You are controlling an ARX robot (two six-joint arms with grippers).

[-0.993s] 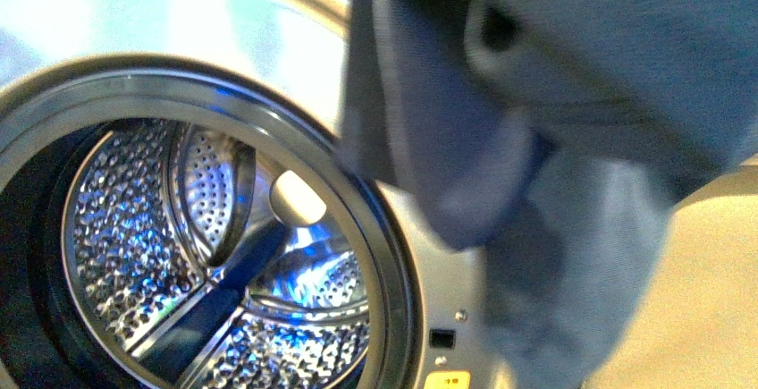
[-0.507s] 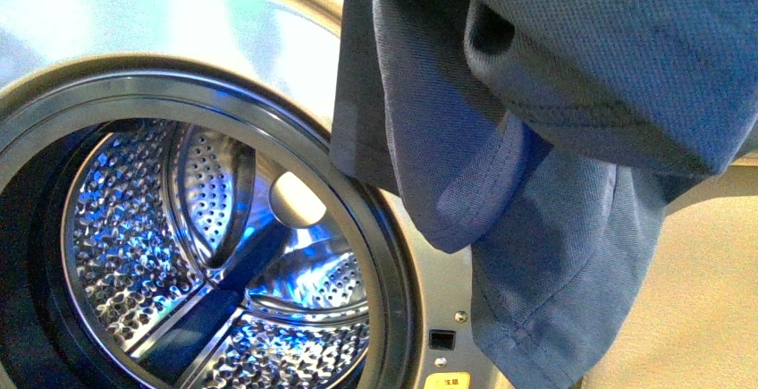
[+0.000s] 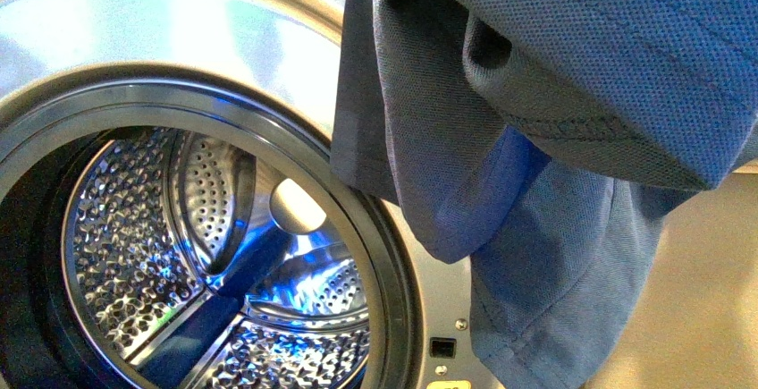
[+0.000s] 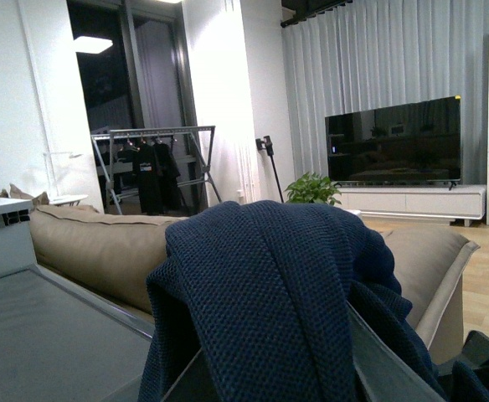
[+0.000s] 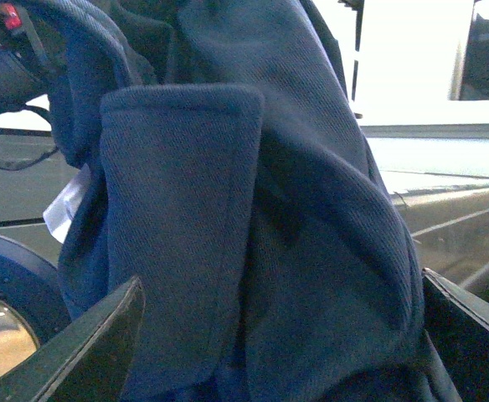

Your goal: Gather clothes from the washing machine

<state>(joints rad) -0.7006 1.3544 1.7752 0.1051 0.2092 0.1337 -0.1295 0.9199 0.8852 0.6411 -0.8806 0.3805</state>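
Note:
The clothes (image 3: 554, 139), a slate-blue pique-knit garment with stitched hems, hang close before the front camera at upper right. They cover the right side of the washing machine (image 3: 268, 58). Its door ring and dimpled steel drum (image 3: 214, 264) show at lower left, with no garment seen inside. No gripper shows in the front view. In the left wrist view my left gripper (image 4: 274, 377) is shut on the clothes (image 4: 270, 285), which drape over its fingers. In the right wrist view my right gripper (image 5: 282, 352) is open, its fingers (image 5: 102, 335) wide apart, with the clothes (image 5: 253, 226) hanging between them.
A beige sofa cushion (image 4: 102, 247) lies behind the left gripper. Beyond it are a clothes rack (image 4: 156, 163), a plant (image 4: 311, 188) and a television (image 4: 393, 142) on a low cabinet. The machine's dark-rimmed door (image 5: 14, 285) shows at the edge of the right wrist view.
The hanging clothes have steadied from a blur and sit slightly lower and closer to the camera. The washing machine has shifted slightly downward in the front view.

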